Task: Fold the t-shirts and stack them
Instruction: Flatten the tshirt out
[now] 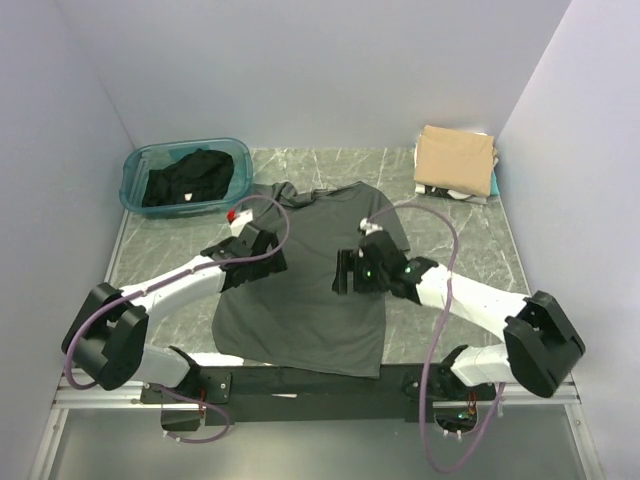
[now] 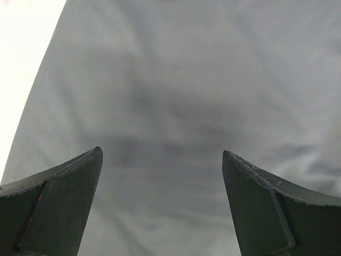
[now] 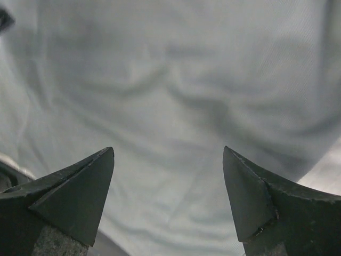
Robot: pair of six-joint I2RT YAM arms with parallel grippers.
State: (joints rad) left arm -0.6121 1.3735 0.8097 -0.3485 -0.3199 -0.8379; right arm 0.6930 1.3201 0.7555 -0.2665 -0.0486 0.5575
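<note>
- The dark charcoal-grey cloth short-sleeved t-shirt (image 1: 300, 300) lies spread flat in the middle of the grey-green marbled table (image 1: 470, 250). Its collar points to the far side and its hem hangs over the near edge by my bases.
- My left gripper (image 1: 265, 248) hangs over the shirt's left side, below the sleeve. Its jaws are spread wide with nothing between them.
- In the left wrist view, the left gripper (image 2: 162, 160) shows two dark fingers (image 2: 58, 208) well apart. Only smooth grey fabric (image 2: 176, 96) fills the gap, and the shirt's edge runs along the upper left.
- My right gripper (image 1: 345, 272) sits over the shirt's right chest area, below the right sleeve. Its jaws also stand wide apart and grip nothing.
- In the right wrist view, the right gripper (image 3: 168, 157) is above lightly wrinkled cloth (image 3: 170, 80). I cannot tell from either wrist view whether the fingertips touch the fabric or float just above it.
- The two grippers face each other across the shirt's upper half, near one another but apart.
- A black cloth t-shirt (image 1: 185, 178) lies crumpled inside the translucent teal plastic tub (image 1: 135, 165), which stands at the far left corner of the table. It is just beyond the grey shirt's left sleeve.
- A folded tan cloth t-shirt (image 1: 455, 155) tops a small stack at the far right corner. Thin white and teal edges (image 1: 450, 192) peek out beneath it, well apart from the spread shirt.
</note>
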